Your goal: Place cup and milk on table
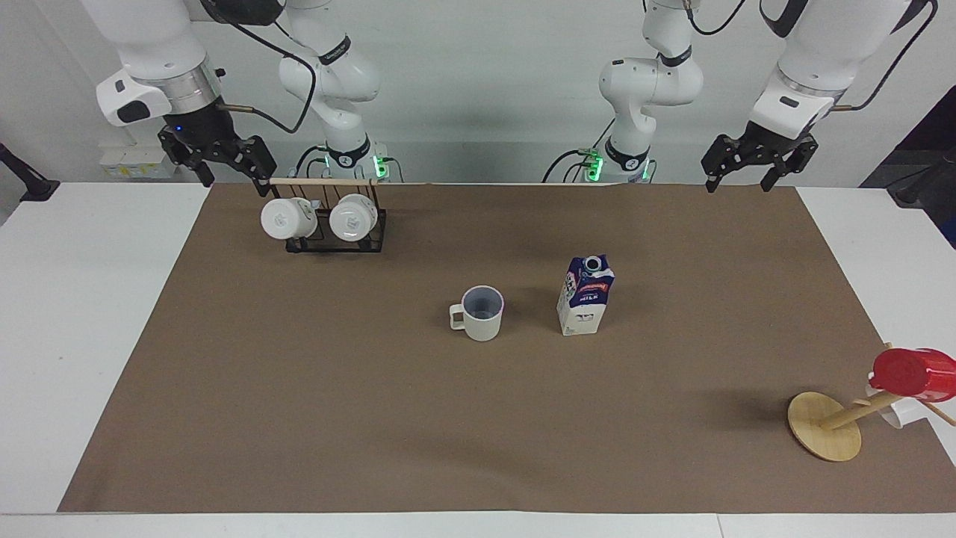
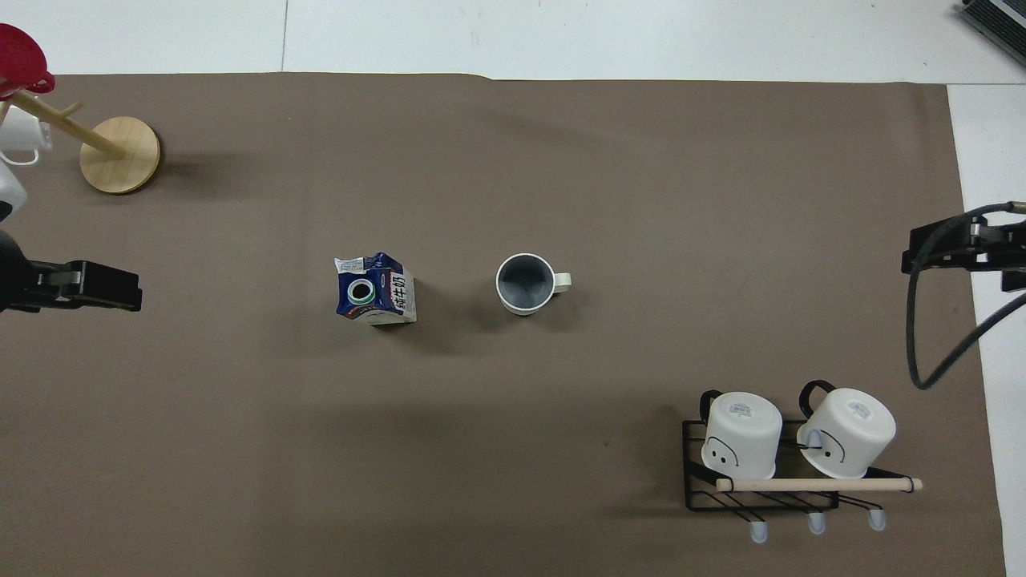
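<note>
The cup (image 1: pixel 482 314) (image 2: pixel 525 284), off-white with a grey-blue inside, stands upright mid-table on the brown sheet (image 1: pixel 299 388) (image 2: pixel 561 160). Beside it, toward the left arm's end, the milk (image 1: pixel 585 297) (image 2: pixel 377 290) carton stands upright. Neither gripper touches either one. My left gripper (image 1: pixel 738 183) (image 2: pixel 112 290) hangs open and empty, high over the sheet's edge at the left arm's end. At the right arm's end my right gripper (image 1: pixel 233 175) (image 2: pixel 954 252) waits open and empty, raised beside the mug rack.
A black wire rack (image 1: pixel 336 237) (image 2: pixel 761 497) with two white mugs and a wooden bar stands near the robots at the right arm's end. A tilted wooden mug tree (image 1: pixel 825 437) (image 2: pixel 120 155) carrying a red cup (image 1: pixel 907 371) (image 2: pixel 20 60) stands at the left arm's end, farther from the robots.
</note>
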Available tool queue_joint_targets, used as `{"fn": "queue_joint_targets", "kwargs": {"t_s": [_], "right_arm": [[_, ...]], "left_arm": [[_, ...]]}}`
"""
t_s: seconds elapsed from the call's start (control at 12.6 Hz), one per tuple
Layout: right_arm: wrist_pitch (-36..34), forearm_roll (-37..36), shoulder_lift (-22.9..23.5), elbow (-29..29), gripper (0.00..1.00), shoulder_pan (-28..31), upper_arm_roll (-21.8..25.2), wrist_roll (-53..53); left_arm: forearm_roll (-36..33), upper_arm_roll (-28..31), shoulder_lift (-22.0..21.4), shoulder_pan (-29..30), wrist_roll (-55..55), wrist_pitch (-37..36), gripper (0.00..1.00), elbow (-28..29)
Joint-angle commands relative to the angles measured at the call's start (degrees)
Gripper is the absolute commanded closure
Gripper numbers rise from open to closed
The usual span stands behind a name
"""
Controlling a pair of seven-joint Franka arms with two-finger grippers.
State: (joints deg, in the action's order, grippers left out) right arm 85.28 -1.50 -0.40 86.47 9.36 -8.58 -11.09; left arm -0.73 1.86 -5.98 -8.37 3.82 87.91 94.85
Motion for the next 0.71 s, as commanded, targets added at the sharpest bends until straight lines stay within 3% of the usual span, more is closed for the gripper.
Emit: {"fn": "queue_joint_targets", "kwargs": {"t_s": [0.0,0.32,0.63], "right_arm": [[-1.09,0.27,0.14,-0.60,0.00,0.48,-0.21,0.72],[-1.09,0.27,0.14,-0.60,0.00,0.48,-0.21,0.72],[-1.09,0.27,0.14,-0.60,0.00,0.48,-0.21,0.72]], "left_arm": [[0.64,-1.59,0.10,3.08,-0.92,-0.73,0.00,-0.63],[0.73,-7.73,0.36,9.41,-1.10,-0.64,0.00,-0.71],[0.82,-7.93,0.27,9.69,-1.10,-0.46,0.00,-0.71]]}}
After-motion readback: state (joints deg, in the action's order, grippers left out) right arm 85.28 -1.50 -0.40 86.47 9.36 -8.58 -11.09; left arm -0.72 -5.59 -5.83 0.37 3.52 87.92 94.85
